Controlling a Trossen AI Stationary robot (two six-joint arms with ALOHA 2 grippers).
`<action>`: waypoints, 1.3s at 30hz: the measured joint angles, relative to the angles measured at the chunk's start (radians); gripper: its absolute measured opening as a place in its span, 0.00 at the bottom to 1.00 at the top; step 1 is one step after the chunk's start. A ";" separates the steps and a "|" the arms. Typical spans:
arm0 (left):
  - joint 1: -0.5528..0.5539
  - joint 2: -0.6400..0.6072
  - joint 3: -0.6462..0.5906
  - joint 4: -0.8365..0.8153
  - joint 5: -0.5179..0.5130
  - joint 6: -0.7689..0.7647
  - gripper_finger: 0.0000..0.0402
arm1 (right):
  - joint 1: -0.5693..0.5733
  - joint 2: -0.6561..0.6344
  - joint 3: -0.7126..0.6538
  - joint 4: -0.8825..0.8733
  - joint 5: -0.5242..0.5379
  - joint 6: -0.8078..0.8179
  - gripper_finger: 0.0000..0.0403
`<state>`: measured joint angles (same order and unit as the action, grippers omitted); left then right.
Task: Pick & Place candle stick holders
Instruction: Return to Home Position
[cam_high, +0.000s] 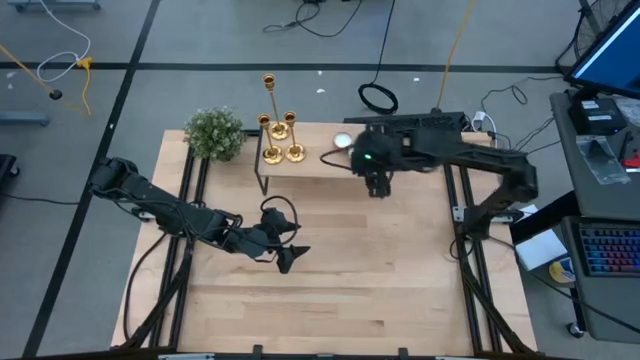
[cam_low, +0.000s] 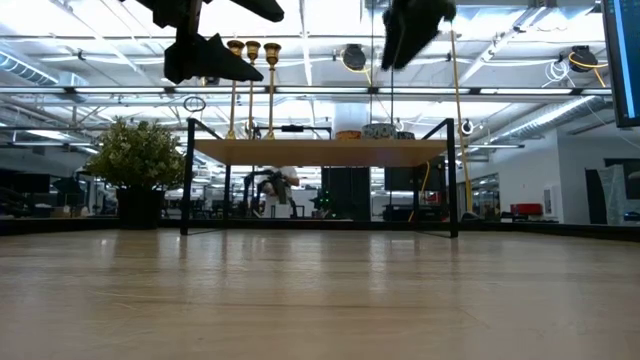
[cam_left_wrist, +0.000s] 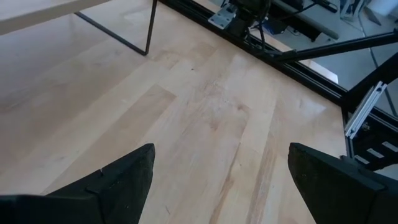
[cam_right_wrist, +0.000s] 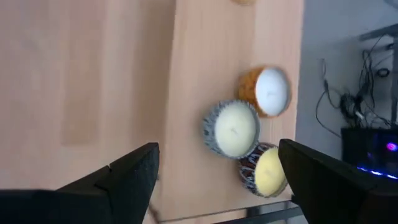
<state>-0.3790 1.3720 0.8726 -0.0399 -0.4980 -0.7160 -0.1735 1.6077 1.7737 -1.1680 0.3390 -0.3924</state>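
Going by the candle stick holders (cam_high: 281, 128): probably rigid metal, fairly light, slick under gripper pads, and tippy, with tall thin stems over small round feet. Best taken on the stem at low to middle height, squeezing squarely and lifting straight up so as not to knock the neighbours. Three in all, shiny gold, of differing heights, each with a small cup on top and a flared base. Standing upright and close together at the left end of the low shelf (cam_high: 320, 162), just beside the bushy green plant (cam_high: 214, 132), well apart from the short patterned candles (cam_right_wrist: 233, 127) at the shelf's other end. Left gripper (cam_high: 288, 256) spread wide and empty above the bare worktop (cam_high: 330, 300), well apart from the shelf. Right gripper (cam_high: 377, 186) likewise spread wide, holding nothing, hovering by the shelf's front edge near the candles.
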 joint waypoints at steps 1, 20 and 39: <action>0.000 0.000 0.000 0.000 0.000 -0.002 0.91 | 0.017 -0.024 0.000 0.004 -0.002 0.033 0.80; -0.026 -0.064 -0.001 0.142 0.068 0.169 0.91 | 0.268 -0.659 -0.386 0.158 -0.004 0.577 0.80; -0.089 -0.344 -0.206 0.273 0.079 0.397 0.91 | 0.352 -1.256 -0.937 0.563 -0.105 0.676 0.80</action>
<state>-0.4683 1.0283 0.6670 0.2333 -0.4187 -0.3187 0.1790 0.3516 0.8370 -0.6053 0.2340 0.2840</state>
